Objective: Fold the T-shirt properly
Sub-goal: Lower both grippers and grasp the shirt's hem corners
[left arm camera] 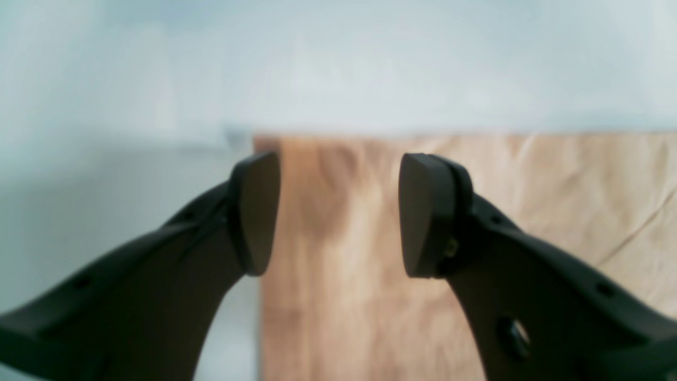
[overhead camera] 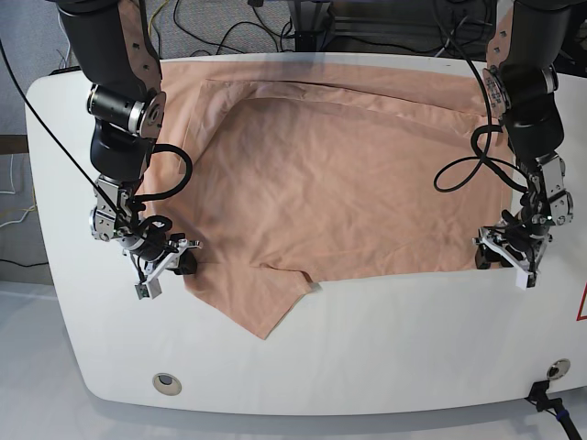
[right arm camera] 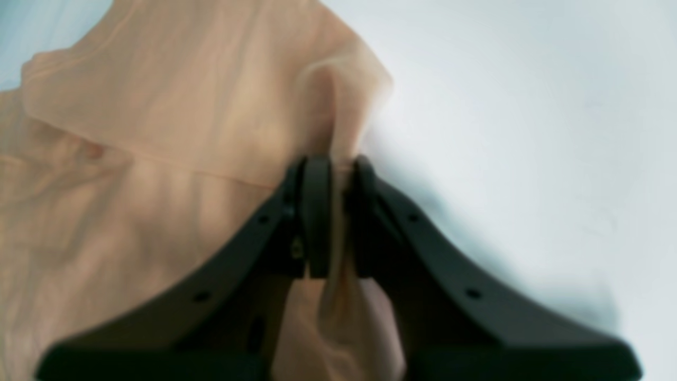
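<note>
The peach T-shirt (overhead camera: 339, 174) lies spread across the white table (overhead camera: 413, 357), plain side up, with a pointed flap hanging toward the front edge at lower left. My right gripper (overhead camera: 183, 261), on the left of the base view, is shut on a bunched fold at the shirt's left edge; the right wrist view shows the T-shirt (right arm camera: 158, 132) pinched in the gripper (right arm camera: 336, 174). My left gripper (overhead camera: 503, 259) stands open at the shirt's right front corner. Its fingers straddle the edge of the T-shirt (left arm camera: 529, 185) in the left wrist view, gripper (left arm camera: 338, 211) holding nothing.
Black cables (overhead camera: 275, 27) run behind the table's far edge. A round hole (overhead camera: 165, 381) sits near the front left corner and a small connector (overhead camera: 550, 369) near the front right. Bare white tabletop lies in front of the shirt.
</note>
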{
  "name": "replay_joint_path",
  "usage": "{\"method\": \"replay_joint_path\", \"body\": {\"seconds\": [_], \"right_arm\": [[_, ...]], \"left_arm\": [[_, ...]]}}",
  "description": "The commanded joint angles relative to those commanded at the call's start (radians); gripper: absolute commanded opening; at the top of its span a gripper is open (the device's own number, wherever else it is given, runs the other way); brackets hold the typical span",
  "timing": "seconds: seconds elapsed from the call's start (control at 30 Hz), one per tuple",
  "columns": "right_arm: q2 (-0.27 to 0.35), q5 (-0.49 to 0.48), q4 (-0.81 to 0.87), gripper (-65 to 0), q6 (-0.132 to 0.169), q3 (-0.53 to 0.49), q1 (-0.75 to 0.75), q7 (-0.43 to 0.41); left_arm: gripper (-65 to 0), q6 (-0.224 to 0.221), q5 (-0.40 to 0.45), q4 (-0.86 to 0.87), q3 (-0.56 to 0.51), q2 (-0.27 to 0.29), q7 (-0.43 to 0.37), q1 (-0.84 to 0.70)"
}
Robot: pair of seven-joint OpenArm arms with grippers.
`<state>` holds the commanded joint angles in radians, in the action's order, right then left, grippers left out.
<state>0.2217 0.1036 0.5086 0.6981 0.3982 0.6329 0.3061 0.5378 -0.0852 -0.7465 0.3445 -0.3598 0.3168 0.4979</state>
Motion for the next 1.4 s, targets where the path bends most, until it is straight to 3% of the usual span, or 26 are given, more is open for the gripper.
{"method": "replay_joint_path", "body": {"seconds": [0.3,0.43,0.73,1.0,1.27,1.33,1.4], "right_arm": [[-0.002,0.0,0.0,-58.2,0.0,0.0,0.0,0.0],[-0.002,0.0,0.0,-58.2,0.0,0.0,-0.002,0.0],[-0.002,0.0,0.0,-58.2,0.0,0.0,-0.002,0.0],[-0.002,0.0,0.0,-58.2,0.0,0.0,-0.002,0.0],[0.0,0.0,0.0,-58.3,0.0,0.0,-0.002,0.0],[0.0,0.0,0.0,-58.5,0.0,0.0,-0.002,0.0],[0.0,0.0,0.0,-58.5,0.0,0.0,-0.002,0.0]], "left_arm": [[-31.1,-0.005,0.0,0.061,0.0,-0.02,-0.006,-0.005],[-31.1,-0.072,0.0,0.083,0.0,-0.017,-0.006,-0.005],[-31.1,-0.074,-0.003,0.084,-0.003,0.008,-0.005,-0.006],[-31.1,-0.072,0.0,0.084,-0.005,0.071,-0.003,-0.006],[-31.8,-0.072,-0.005,0.081,-0.005,0.075,-0.006,-0.006],[-39.3,-0.072,-0.005,0.08,-0.005,0.075,-0.006,-0.006],[-53.3,-0.072,-0.005,0.08,-0.003,0.075,-0.006,-0.006]]}}
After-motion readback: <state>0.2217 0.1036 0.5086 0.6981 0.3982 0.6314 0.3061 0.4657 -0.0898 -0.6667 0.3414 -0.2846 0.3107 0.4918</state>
